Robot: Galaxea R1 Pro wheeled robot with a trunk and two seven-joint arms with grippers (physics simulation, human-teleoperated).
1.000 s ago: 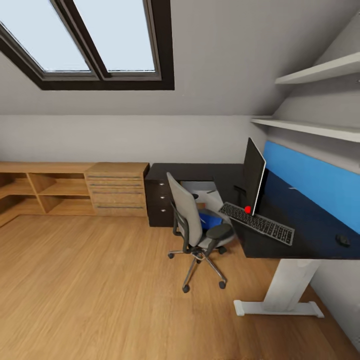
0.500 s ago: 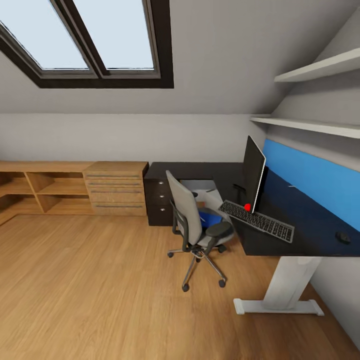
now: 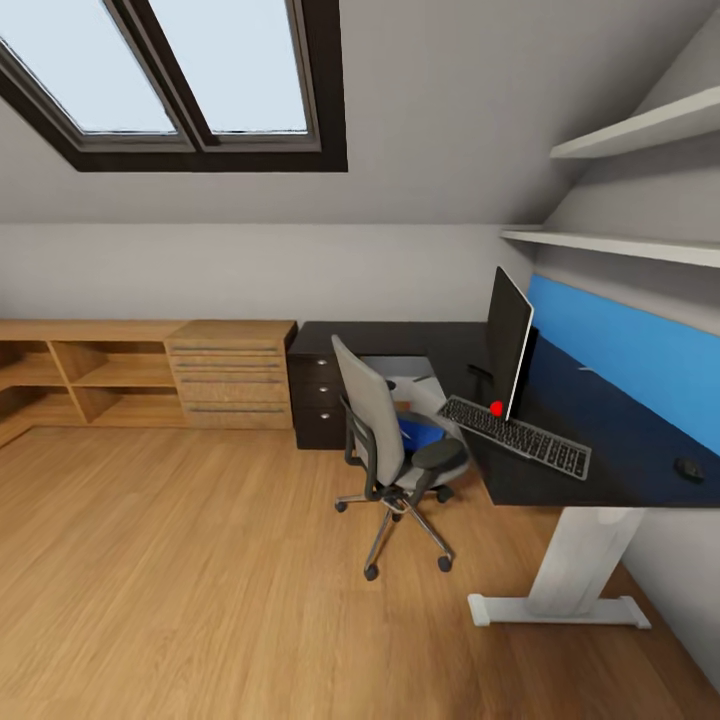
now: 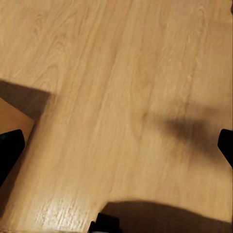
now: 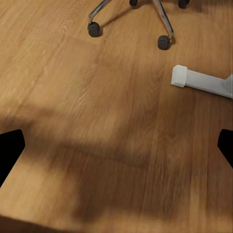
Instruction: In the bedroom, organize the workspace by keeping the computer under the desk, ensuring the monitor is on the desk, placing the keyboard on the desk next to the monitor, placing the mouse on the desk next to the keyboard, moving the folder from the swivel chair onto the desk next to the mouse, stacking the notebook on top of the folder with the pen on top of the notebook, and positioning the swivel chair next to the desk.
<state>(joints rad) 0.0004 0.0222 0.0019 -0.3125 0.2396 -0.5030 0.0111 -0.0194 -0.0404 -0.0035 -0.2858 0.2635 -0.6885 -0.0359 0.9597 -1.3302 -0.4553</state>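
Desk (image 3: 560, 470) with a glossy black top stands against the right wall of an attic room, under a sloped ceiling with a skylight (image 3: 190, 75). On it the monitor (image 3: 508, 340) stands upright, the keyboard (image 3: 515, 437) lying just in front — the mouse (image 3: 688, 468) sits well apart, near the right end. The swivel chair (image 3: 395, 455) is pulled up beside the desk, a blue folder (image 3: 420, 434) on its seat. Wooden cabinets (image 3: 150, 375) line the far wall; the floor (image 3: 200, 580) is bare wood. Both grippers (image 4: 116, 145) (image 5: 116, 150) hang over the floor, fingers spread wide, holding nothing.
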